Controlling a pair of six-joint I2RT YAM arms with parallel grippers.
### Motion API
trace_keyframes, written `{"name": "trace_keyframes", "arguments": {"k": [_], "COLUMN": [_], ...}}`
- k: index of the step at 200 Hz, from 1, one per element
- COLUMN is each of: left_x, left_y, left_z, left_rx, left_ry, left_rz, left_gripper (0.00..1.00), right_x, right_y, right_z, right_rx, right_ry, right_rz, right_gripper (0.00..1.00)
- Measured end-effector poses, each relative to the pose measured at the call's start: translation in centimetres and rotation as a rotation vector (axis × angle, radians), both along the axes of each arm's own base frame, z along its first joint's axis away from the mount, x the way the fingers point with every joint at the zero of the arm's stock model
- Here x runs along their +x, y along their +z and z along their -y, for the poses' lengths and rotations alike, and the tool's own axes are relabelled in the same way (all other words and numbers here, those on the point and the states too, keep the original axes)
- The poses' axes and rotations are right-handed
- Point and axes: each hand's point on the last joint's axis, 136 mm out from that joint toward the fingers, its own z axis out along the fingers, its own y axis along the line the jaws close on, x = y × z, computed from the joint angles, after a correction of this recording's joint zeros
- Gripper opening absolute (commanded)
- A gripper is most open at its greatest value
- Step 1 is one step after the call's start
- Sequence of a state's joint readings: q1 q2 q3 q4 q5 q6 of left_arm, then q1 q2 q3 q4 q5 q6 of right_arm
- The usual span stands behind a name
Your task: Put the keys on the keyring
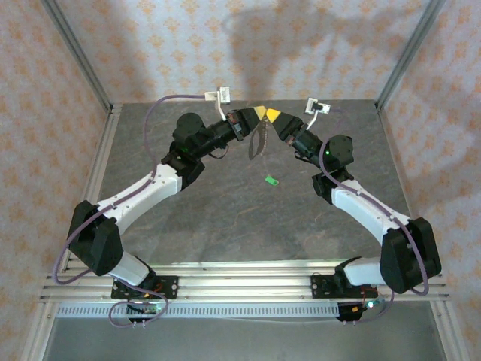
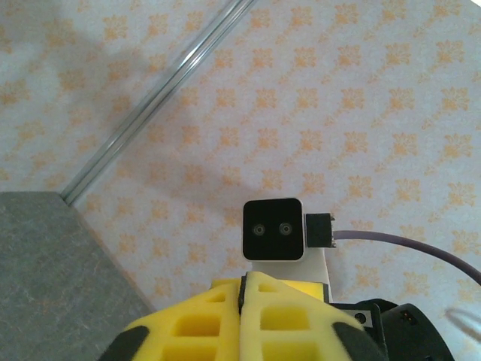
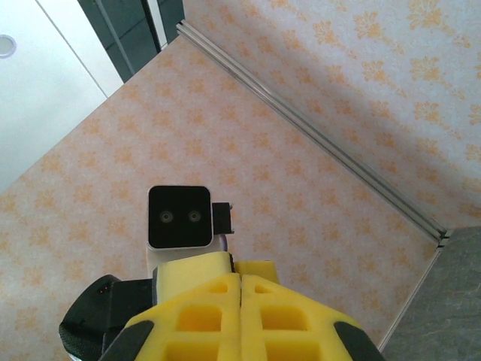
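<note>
Keys (image 1: pixel 257 141) dangle beneath left claw (image 1: pixel 260 113) and right claw (image 1: pixel 273 115), both clenched tip to tip; which one grips them is unclear. Threading onto keyring unconfirmed.

Keys (image 1: pixel 256 141): short jagged grey-brown string, dangling slightly tilted in mid-air, top end where left gripper (image 1: pixel 261 113) meets right gripper (image 1: pixel 272 115). Keyring: too fine to pick out.

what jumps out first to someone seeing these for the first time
Two arms meet tip to tip above the far middle of the grey table, the yellow-fingered left gripper and right gripper both shut. A thin grey-brown strand dangles just below them, and a small green tag lies on the table nearer the right arm.
</note>
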State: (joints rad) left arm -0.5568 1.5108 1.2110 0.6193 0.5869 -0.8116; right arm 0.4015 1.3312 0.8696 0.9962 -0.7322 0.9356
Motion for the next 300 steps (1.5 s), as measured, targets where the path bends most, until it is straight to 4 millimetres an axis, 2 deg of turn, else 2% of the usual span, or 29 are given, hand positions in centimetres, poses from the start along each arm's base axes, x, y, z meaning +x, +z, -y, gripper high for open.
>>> {"name": "trace_keyframes", "arguments": {"k": [10,27,46,74,110,135,162,215,300], "left_x": [0.0,0.0,0.1,-0.1,-0.7,-1.4,-2.7,-4.0,-4.4], "left_y": [0.0,-0.1,-0.5,-0.9,0.3,1.4,2.3,1.5,1.3], "left_z": [0.0,0.0,0.1,0.5,0.3,0.0,0.3,0.8,0.9], "left_rx": [0.003,0.01,0.046,0.127,0.207,0.251,0.283,0.314,0.32], "left_ry": [-0.001,0.0,0.005,-0.018,-0.082,-0.132,-0.2,-0.279,-0.302], "left_rz": [0.003,0.008,0.013,0.026,0.084,0.133,0.177,0.178,0.179], "left_gripper": [0.0,0.0,0.0,0.0,0.0,0.0,0.0,0.0,0.0], "right_x": [0.0,0.1,0.1,-0.9,-2.9,-3.8,-3.9,-3.2,-4.2], "right_y": [0.0,-0.2,-0.7,-0.2,0.7,0.5,-0.3,-1.8,0.5], "right_z": [0.0,0.0,0.1,1.8,3.5,3.3,2.8,1.9,0.5], "right_rx": [0.0,-0.009,-0.041,-0.083,-0.125,-0.159,-0.181,-0.19,-0.164], "right_ry": [0.0,-0.003,-0.016,-0.046,-0.062,-0.029,0.009,0.063,0.11], "right_rz": [0.0,-0.006,-0.019,-0.001,0.039,0.048,0.033,-0.017,0.046], "right_gripper": [0.0,0.27,0.36,0.36,0.36,0.33,0.31,0.31,0.28]}}
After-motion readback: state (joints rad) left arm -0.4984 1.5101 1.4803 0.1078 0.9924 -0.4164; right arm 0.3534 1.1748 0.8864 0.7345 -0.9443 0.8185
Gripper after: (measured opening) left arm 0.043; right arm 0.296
